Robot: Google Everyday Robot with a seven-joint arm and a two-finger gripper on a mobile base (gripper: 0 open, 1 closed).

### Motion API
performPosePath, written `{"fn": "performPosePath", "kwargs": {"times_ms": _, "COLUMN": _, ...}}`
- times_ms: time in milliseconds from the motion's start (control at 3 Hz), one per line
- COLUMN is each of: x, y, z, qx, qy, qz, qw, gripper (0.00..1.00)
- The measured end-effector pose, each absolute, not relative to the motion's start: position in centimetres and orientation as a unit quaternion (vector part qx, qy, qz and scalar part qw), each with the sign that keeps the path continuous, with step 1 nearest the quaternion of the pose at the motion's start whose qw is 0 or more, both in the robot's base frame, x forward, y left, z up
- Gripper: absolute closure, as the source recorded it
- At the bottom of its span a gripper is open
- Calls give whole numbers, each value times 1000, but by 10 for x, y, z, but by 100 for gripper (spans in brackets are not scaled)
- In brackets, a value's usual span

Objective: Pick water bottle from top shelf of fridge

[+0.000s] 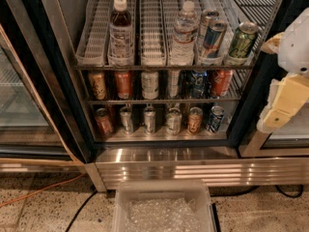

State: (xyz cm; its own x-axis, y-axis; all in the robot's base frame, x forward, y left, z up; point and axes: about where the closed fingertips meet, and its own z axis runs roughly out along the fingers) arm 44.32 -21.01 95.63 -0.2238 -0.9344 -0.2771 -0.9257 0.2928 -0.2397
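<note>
The water bottle (184,35) is clear and ribbed with a white cap. It stands upright in a lane of the top shelf (152,30), a row of pale-grey slotted trays inside the open fridge (193,166). A brown-liquid bottle (120,30) stands two lanes to its left. My gripper (285,98), white and cream, hangs at the right edge of the view. It is outside the fridge's black door frame, lower than the water bottle and well to its right, holding nothing I can see.
Blue-silver cans (212,35) and a green can (242,40) stand right of the water bottle. Two lower shelves hold several cans (149,83). A clear plastic bin (164,207) sits on the floor in front. An orange cable (38,192) lies at the left.
</note>
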Motion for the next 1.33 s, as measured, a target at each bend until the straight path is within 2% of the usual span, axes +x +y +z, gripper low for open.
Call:
{"fn": "performPosePath", "kwargs": {"times_ms": 667, "x": 458, "y": -183, "z": 909, "qx": -594, "qy": 759, "qz": 38, "qw": 265, "gripper": 0}}
{"fn": "performPosePath", "kwargs": {"times_ms": 1000, "x": 458, "y": -182, "z": 909, "qx": -594, "qy": 759, "qz": 38, "qw": 265, "gripper": 0}}
{"fn": "performPosePath", "kwargs": {"times_ms": 1333, "x": 464, "y": -179, "z": 908, "qx": -570, "qy": 764, "qz": 35, "qw": 302, "gripper": 0}}
